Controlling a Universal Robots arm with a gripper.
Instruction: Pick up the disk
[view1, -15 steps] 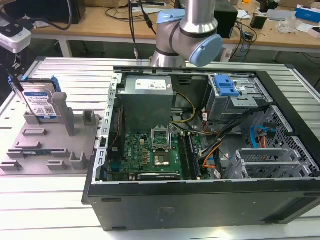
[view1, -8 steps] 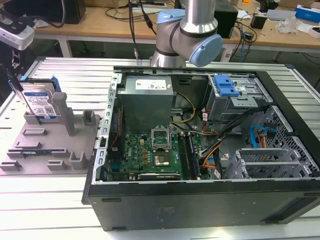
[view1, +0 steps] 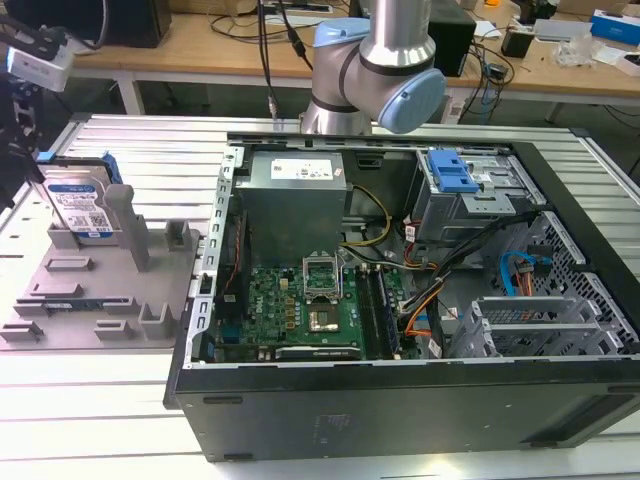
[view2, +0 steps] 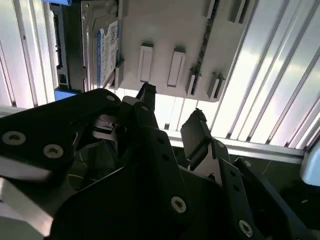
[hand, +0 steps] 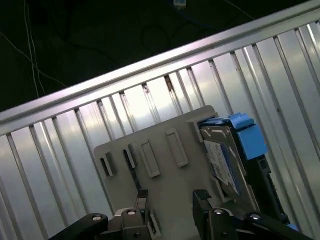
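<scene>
The disk stands on edge in a slot at the far end of the grey fixture tray, at the exterior view's left. It is a silver drive with a white and blue label and a blue frame. Both wrist views show the disk on the tray. My gripper hangs above the tray, off to the side of the disk and apart from it. Its two black fingers stand open with nothing between them.
An open computer case lies beside the tray, with a motherboard, a power supply, cables and a blue plastic bracket inside. The table is ribbed aluminium. Workbenches with cables stand behind.
</scene>
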